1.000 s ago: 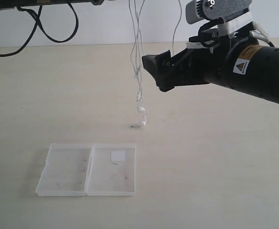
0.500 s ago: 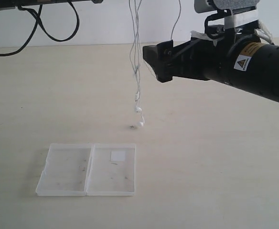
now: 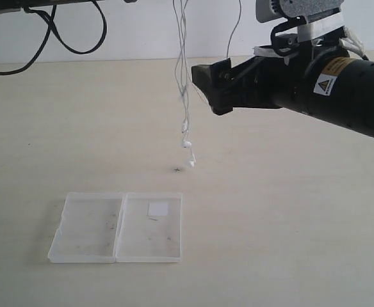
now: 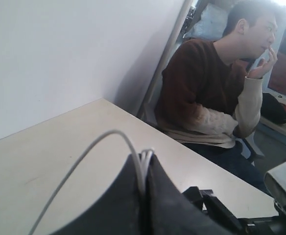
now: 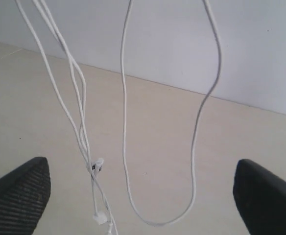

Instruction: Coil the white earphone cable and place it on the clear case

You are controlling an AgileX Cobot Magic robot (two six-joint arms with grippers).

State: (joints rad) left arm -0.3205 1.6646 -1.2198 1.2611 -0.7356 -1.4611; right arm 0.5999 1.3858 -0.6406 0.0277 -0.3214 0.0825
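Where the left gripper (image 4: 144, 167) shows in its own wrist view, its two dark fingers (image 4: 175, 208) are pressed tight together on the white earphone cable (image 4: 114, 131). Several strands are pinched in the seam, and one arcs out and away over the table (image 4: 45, 161). In the exterior view that cable drops from above the top edge as a bundle of thin strands, with two earbuds (image 3: 188, 145) dangling at its lower end just over the table; whether the lowest one touches the table cannot be told. The right gripper (image 5: 143, 203) is level with the hanging strands, its fingers (image 5: 18, 196) spread wide. The bundle and a slack loop hang in the gap ahead of them, touching neither finger. From the exterior view, the fingertip sits just beside the strands on their right. The clear case (image 3: 88, 230) lies open and flat on the table nearer the camera, apart from the cable, with its white label (image 3: 157, 208) in the right half.
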